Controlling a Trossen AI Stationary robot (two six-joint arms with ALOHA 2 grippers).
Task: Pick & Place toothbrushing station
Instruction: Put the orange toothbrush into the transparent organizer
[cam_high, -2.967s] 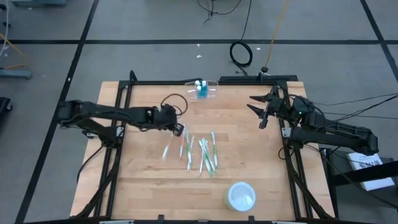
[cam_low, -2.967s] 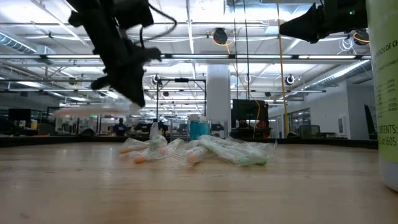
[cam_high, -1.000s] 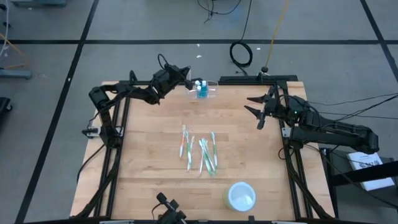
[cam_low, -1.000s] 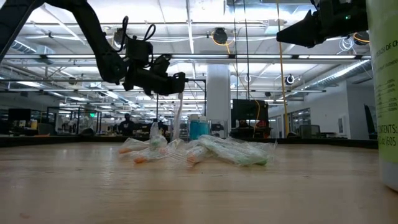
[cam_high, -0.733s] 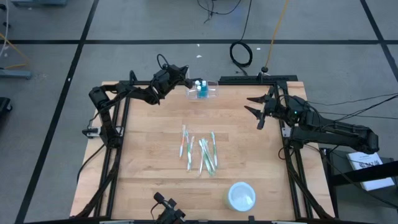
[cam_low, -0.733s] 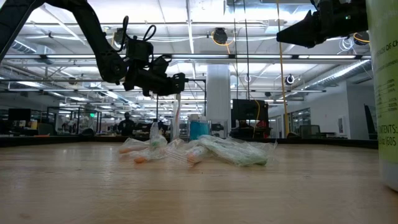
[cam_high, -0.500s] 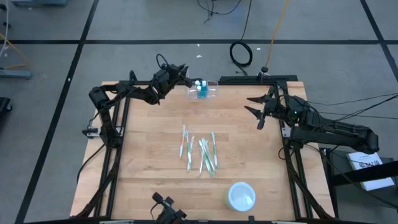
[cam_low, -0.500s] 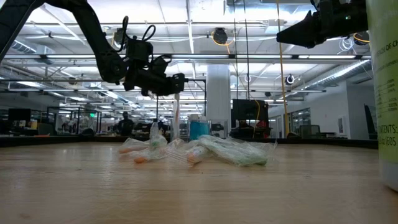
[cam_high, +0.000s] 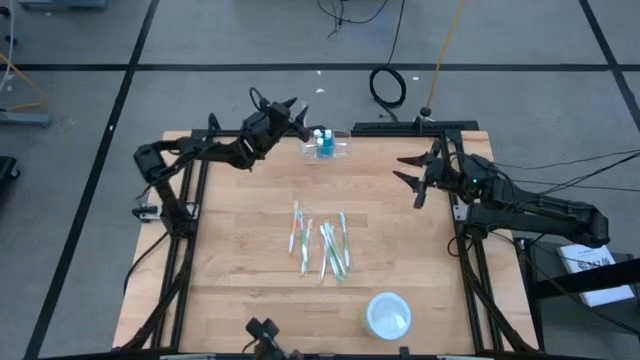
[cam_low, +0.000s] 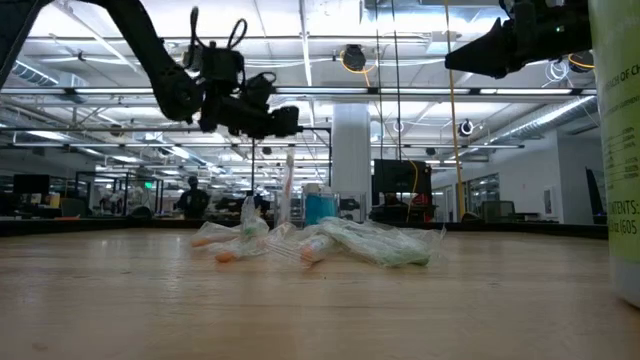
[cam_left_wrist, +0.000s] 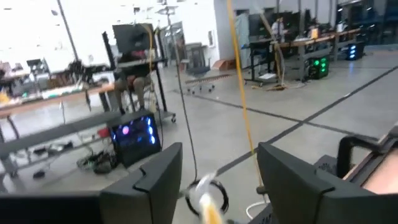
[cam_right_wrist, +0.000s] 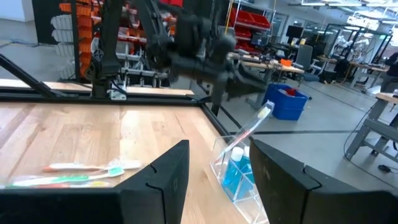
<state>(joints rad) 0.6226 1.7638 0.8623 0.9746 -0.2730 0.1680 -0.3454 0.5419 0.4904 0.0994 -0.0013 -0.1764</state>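
Observation:
The toothbrushing station, a clear plastic holder (cam_high: 340, 150) with a blue container (cam_high: 323, 143) in it, stands at the table's far edge. One toothbrush (cam_right_wrist: 252, 127) leans in the holder, lower end inside, head up over the rim. My left gripper (cam_high: 299, 111) hovers open just above and left of it; the brush's top (cam_left_wrist: 208, 202) shows below the gap between the fingers, apart from them. My right gripper (cam_high: 412, 178) waits open at the right edge, holding nothing. Several wrapped toothbrushes (cam_high: 322, 245) lie at the table's middle.
A pale white-lidded round tub (cam_high: 388, 315) stands near the front edge, right of centre; in the low view it fills the right border (cam_low: 615, 150). Black frame rails (cam_high: 190, 220) run along both sides of the table. Bare wood lies between the pile and the holder.
My left gripper has opened and let go of the toothbrush, then risen a little. The toothbrush stays leaning in the holder, its top now clear below the fingers.

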